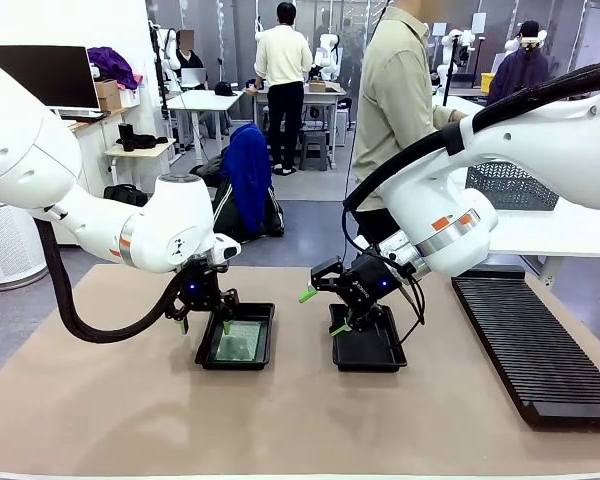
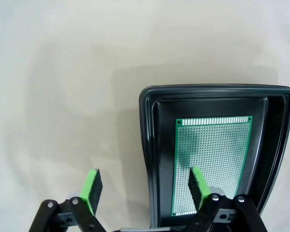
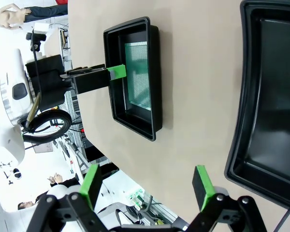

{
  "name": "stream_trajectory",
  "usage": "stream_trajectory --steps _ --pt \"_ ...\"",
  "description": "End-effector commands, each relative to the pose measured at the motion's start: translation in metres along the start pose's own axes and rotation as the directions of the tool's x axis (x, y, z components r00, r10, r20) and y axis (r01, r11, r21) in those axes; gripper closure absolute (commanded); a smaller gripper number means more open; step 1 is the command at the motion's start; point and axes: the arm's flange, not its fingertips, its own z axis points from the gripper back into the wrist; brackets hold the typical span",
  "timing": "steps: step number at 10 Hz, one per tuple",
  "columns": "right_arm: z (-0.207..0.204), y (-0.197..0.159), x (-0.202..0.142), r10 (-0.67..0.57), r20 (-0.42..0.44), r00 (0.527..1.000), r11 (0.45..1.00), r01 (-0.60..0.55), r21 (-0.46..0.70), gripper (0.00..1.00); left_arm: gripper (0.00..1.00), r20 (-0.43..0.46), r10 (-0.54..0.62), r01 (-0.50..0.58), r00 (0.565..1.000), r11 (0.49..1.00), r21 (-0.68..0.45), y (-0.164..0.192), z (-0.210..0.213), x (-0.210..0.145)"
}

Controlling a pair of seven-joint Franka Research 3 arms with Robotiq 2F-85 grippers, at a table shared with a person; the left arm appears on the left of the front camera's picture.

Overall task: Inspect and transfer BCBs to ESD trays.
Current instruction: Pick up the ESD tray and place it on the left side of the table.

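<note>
BCB (image 2: 212, 162) is lying flat on the floor of the left ESD tray (image 2: 147, 159), green perforated face up, roughly square with the tray walls and not propped on any rim. The left gripper (image 2: 144, 186) is hanging low over that tray with its jaws spread and nothing between them but the tray's side wall. One green finger is sitting outside over the bare table, the other inside just above the board's near end. No grasp on board or tray is showing.

The right gripper (image 3: 146, 180) is hovering with jaws wide apart and empty, near the edge of the right ESD tray (image 3: 239, 135), whose floor is showing bare and black. A person (image 1: 395, 110) is standing at the far side of the table, hands not reaching in.

Judgement: the transfer into the left tray is looking done or nearly so, and the second tray is waiting for its board.

Next move, as I am reading it: the left arm needs to close its jaws on the tray's side wall. The inner finger must clear the board without dragging it, and the outer one must meet the wall without tipping the tray.
</note>
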Motion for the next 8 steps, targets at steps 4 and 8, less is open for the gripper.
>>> stream_trajectory --steps 4,8 --pt "0.0001 -0.0005 0.0000 -0.002 0.000 1.000 1.000 0.002 -0.005 0.00 0.19 0.013 -0.044 0.044 0.999 0.999 -0.030 0.0019 -0.0015 -0.0008" --pt "0.0001 -0.0005 0.0000 -0.002 0.000 1.000 1.000 0.002 -0.005 0.00 0.32 0.019 -0.059 0.060 0.998 0.997 -0.053 0.0031 0.0012 0.0015"
